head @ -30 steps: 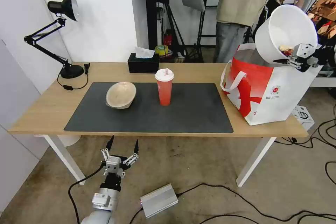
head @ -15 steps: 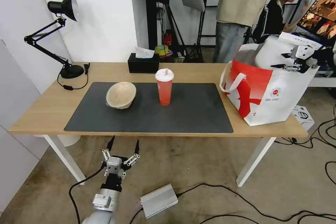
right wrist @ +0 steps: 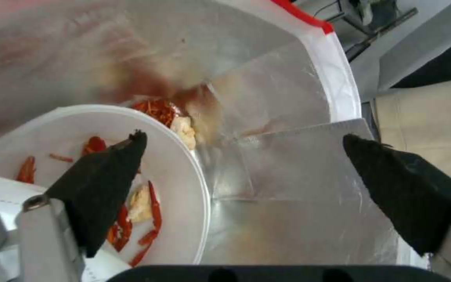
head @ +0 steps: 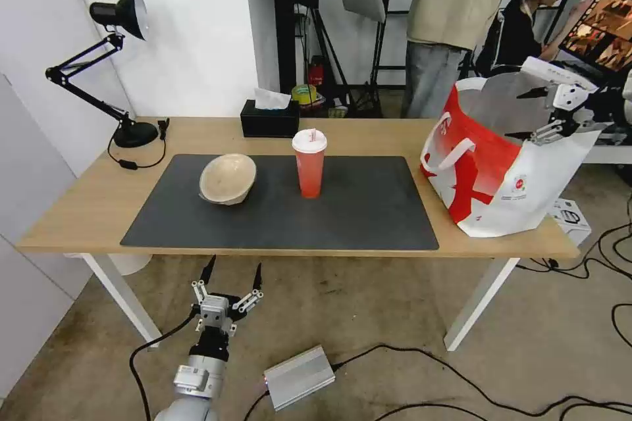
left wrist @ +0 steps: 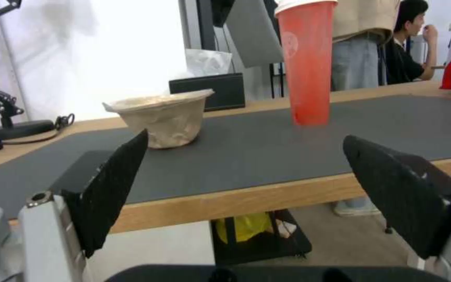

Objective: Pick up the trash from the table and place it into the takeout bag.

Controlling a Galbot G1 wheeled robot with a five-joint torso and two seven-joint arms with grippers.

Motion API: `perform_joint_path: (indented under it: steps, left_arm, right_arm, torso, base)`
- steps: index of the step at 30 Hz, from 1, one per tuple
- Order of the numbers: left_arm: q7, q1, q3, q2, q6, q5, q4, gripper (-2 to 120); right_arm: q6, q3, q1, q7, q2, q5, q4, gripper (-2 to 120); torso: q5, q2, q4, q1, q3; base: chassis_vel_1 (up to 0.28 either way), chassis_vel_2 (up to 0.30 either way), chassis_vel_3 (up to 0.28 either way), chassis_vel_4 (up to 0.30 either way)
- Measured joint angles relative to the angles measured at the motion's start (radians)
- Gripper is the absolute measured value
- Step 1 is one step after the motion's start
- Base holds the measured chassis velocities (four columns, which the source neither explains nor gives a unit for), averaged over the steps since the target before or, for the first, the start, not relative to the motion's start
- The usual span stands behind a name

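One white bowl (right wrist: pixel 79 164) lies inside the takeout bag (head: pixel 526 177), right claw (head: pixel 534 113) spread above

Bright, even light; blurred foil glare

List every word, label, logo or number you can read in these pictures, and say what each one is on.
No text is legible in these pictures.
Takeout bag: a small round red logo with a line of print under it, too small to read.
Red cup: a faint round emblem on its side, blurred, nothing readable.
White box on the floor: a dark printed mark, too small to read.
Black tissue box: no lettering visible.
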Motion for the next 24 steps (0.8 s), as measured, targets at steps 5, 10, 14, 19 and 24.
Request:
perform_joint_path:
  steps: [5, 10, 14, 19, 24]
  left_arm:
    - [0.0, -0.003, 0.002, 0.0, 0.0, 0.0, 0.002, 100]
    - [0.0, -0.006, 0.001, 0.002, 0.0, -0.001, 0.0, 100]
    - [0.0, -0.005, -0.002, 0.006, 0.003, -0.002, -0.01, 100]
    - [0.0, -0.005, -0.009, 0.012, 0.008, -0.007, -0.019, 100]
    - [0.0, -0.004, -0.012, 0.014, 0.012, -0.009, -0.027, 100]
  right_arm:
    - [-0.001, 0.0, 0.005, 0.011, -0.002, 0.001, 0.001, 99]
    - [-0.001, 0.0, 0.014, 0.028, -0.005, 0.005, 0.015, 99]
    - [-0.002, 0.002, 0.023, 0.041, -0.006, 0.013, 0.025, 99]
    - [-0.005, 0.002, 0.037, 0.068, -0.005, 0.03, 0.032, 99]
    - [-0.011, 0.002, 0.052, 0.097, -0.003, 0.048, 0.038, 100]
  torso:
    - [0.0, 0.0, 0.0, 0.0, 0.0]
    - [0.0001, 0.0, -0.0001, 0.0, 0.0]
    - [0.0001, 0.0, -0.0001, 0.0, 0.0]
    - [0.0001, 0.0, -0.0001, 0.0, 0.0]
    - [0.0001, 0.0, -0.0001, 0.0, 0.0]
  base:
    - [0.0, 0.0, 0.0, 0.0]
    - [0.0, 0.0, 0.0, 0.0]
    - [0.0, 0.0, 0.0, 0.0]
    - [0.0, 0.0, 0.0, 0.0]
    - [0.0, 0.0, 0.0, 0.0]
